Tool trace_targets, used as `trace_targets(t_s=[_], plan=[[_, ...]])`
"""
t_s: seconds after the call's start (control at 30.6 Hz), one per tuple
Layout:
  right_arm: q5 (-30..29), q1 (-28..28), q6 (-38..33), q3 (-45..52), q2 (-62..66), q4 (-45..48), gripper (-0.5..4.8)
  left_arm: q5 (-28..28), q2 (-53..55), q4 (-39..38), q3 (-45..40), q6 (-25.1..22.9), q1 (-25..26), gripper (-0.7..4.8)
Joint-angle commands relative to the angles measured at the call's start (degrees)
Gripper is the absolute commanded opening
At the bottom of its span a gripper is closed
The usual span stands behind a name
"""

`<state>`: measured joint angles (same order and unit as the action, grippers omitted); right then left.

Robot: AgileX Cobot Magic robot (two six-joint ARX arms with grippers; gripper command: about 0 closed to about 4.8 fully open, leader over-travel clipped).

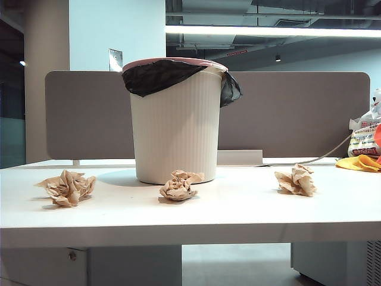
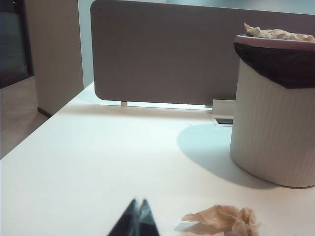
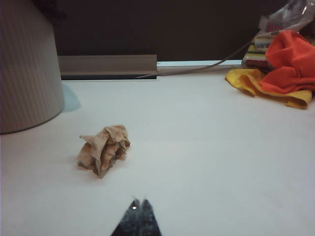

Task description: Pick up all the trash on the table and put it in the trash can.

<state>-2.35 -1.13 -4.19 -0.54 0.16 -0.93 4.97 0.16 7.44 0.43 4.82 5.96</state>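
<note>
- Trash still to collect: three crumpled balls of tan-brown paper lie on the wide white table (image 1: pixel 238 208), none of them in the bin yet as the exterior view shows it.
- The left crumpled paper ball (image 1: pixel 67 187) sits well apart from the bin; the middle crumpled paper ball (image 1: pixel 178 185) lies just in front of the bin's base; the right crumpled paper ball (image 1: pixel 296 180) lies off to the other side.
- The tall cream-white ribbed plastic trash can (image 1: pixel 176 128) with pink rim and black liner stands upright at mid-table; the left wrist view shows some tan paper already at its rim.
- The left gripper (image 2: pixel 138 206) hovers well above the table short of the left ball, fingers pinched together, holding nothing.
- The right gripper (image 3: pixel 139 206) hovers short of the right ball, fingers likewise clenched and empty.
- Judgement: the task looks barely begun; all three pickups remain, and either gripper must open before grasping.
</note>
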Motion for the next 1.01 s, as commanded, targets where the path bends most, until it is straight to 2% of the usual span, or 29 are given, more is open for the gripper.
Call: trace_targets(t_s=[0.03,0.1,0.26,0.36,0.49,0.55,0.62,0.82,0.88,1.01], plan=[[1.0,0.0,0.0,0.0,0.0,0.2,-0.01,0.2,0.0,0.1,0.0,0.1,0.0,-0.06],[2.8,0.0,0.0,0.0,0.0,-0.2,-0.01,-0.4,0.0,0.2,0.2,-0.3,0.0,-0.05],[2.9,0.0,1.1,0.0,0.0,-3.2,-0.01,-3.2,0.0,0.1,0.3,-3.3,0.0,-0.06],[2.8,-0.2,1.2,-0.9,0.0,-2.2,-0.01,-3.3,0.0,-1.7,1.4,-1.0,0.0,-0.06],[4.5,-0.2,1.2,-6.0,0.0,-3.7,-0.01,-4.8,0.0,-8.6,6.9,1.7,0.0,-0.06],[5.5,-0.2,1.2,-9.6,0.5,-5.5,-0.02,-4.9,0.1,-8.2,9.4,4.4,0.0,-0.05],[4.9,-0.3,1.2,-13.6,1.7,-7.2,-0.02,-4.7,0.7,-8.3,11.5,4.5,0.0,-0.05],[0.9,-0.3,1.2,-26.2,12.0,-7.6,-0.03,-0.3,7.4,-13.2,21.8,7.9,0.0,-0.05],[-1.5,-0.3,1.2,-31.4,16.9,-7.9,-0.02,1.9,11.1,-17.1,27.7,7.6,0.0,-0.05],[-5.5,-0.3,1.2,-41.0,26.1,-9.7,-0.02,2.1,19.1,-25.1,39.6,7.0,0.0,-0.05]])
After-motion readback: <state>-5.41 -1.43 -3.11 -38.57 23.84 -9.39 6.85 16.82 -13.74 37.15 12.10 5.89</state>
